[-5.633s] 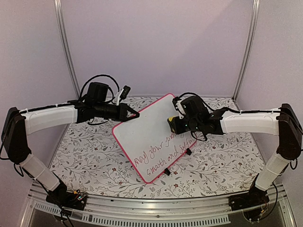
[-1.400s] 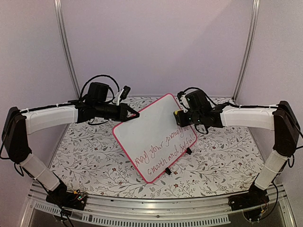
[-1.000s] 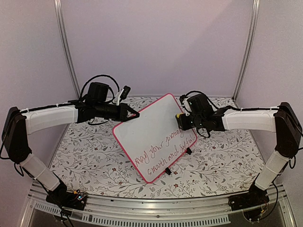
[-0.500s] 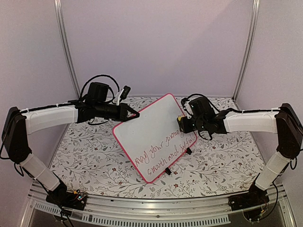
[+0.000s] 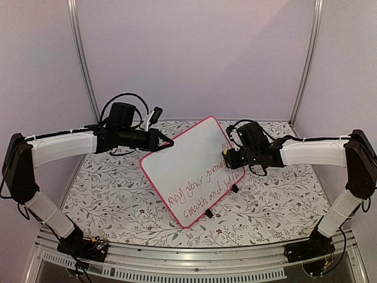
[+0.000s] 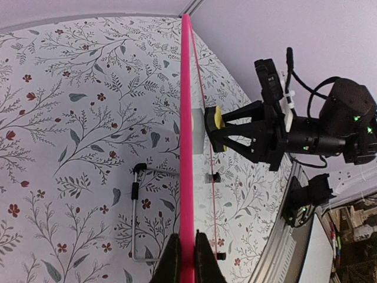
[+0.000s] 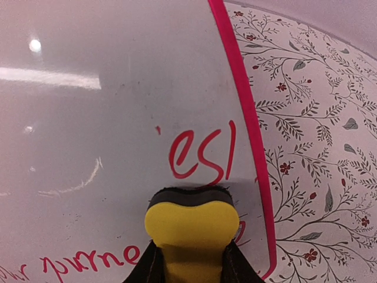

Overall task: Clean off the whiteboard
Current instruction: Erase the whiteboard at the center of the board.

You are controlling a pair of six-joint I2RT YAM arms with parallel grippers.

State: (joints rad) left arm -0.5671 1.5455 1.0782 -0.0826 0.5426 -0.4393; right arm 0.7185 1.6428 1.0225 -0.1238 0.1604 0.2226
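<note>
The whiteboard (image 5: 185, 168), white with a pink frame, stands tilted on the table with red handwriting (image 5: 206, 186) across its lower half. My left gripper (image 5: 169, 143) is shut on its upper-left edge; the left wrist view shows the frame (image 6: 187, 118) edge-on between the fingertips (image 6: 187, 259). My right gripper (image 5: 231, 155) is shut on a yellow eraser (image 7: 191, 227), whose dark felt presses on the board face (image 7: 106, 118) just below the red letters "esl" (image 7: 200, 154), near the right frame. The eraser (image 6: 216, 118) also shows against the board in the left wrist view.
Two black clip feet (image 5: 234, 188) (image 5: 207, 214) sit on the board's lower right edge. A wire stand (image 6: 138, 218) lies on the floral tablecloth (image 5: 106, 194) behind the board. Metal posts (image 5: 82, 59) and lilac walls enclose the table.
My right gripper has slid the eraser down along the board's right edge, away from the top corner. The left gripper and the board have not moved.
</note>
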